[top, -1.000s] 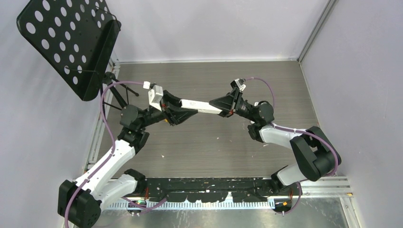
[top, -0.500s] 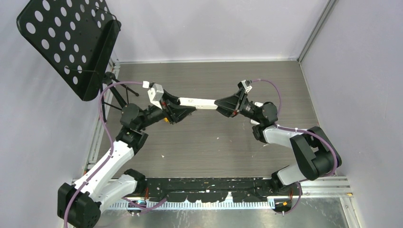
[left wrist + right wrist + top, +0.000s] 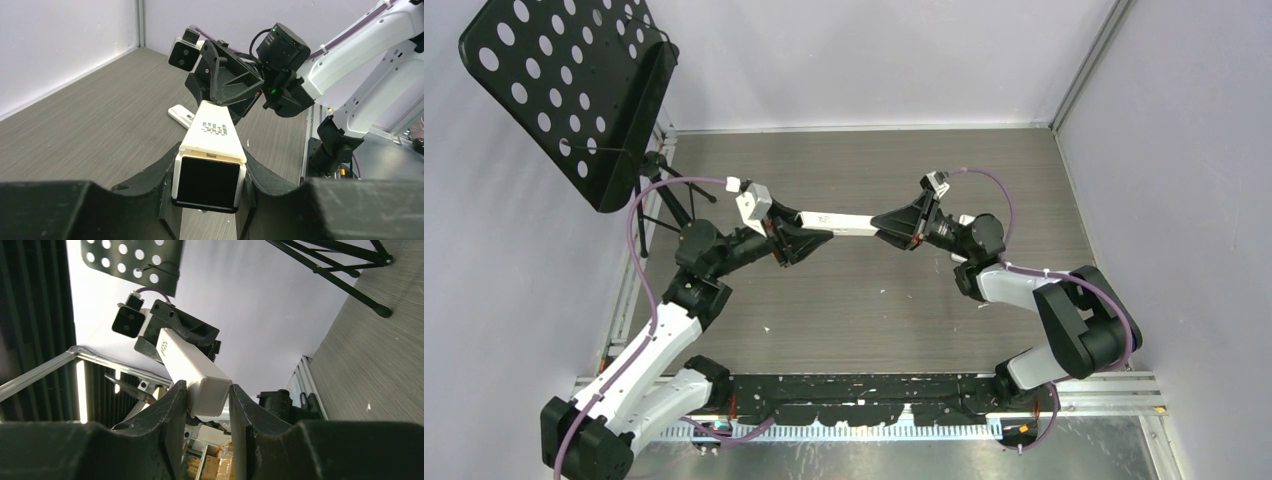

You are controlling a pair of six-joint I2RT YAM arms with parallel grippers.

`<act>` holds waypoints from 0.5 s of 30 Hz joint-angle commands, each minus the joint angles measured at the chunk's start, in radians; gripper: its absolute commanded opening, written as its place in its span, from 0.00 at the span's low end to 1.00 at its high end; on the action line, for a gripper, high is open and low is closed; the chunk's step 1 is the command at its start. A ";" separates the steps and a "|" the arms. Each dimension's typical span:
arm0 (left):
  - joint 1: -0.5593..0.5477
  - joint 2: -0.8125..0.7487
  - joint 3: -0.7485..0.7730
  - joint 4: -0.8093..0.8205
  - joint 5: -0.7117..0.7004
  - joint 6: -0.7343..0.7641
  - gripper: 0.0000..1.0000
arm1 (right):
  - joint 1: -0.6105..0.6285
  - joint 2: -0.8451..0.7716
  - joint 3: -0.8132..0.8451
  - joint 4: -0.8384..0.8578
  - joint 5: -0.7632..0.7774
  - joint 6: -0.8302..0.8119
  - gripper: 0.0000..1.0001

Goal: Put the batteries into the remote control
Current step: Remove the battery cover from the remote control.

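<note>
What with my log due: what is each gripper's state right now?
Left gripper: closed on one end of the white remote control.
Right gripper: closed on the remote control's other end.

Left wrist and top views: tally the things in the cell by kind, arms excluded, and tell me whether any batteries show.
white remote, held in the air: 1
smaller white piece lying on the table: 1
black perforated music stand: 1
batteries: 0 in view
Total: 3

Remote control [image 3: 838,221] ends behind fingers [image 3: 807,240]
</note>
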 commanded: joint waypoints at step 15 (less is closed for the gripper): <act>0.006 -0.081 0.026 -0.158 -0.045 0.065 0.00 | -0.011 -0.086 0.020 -0.174 -0.031 -0.182 0.48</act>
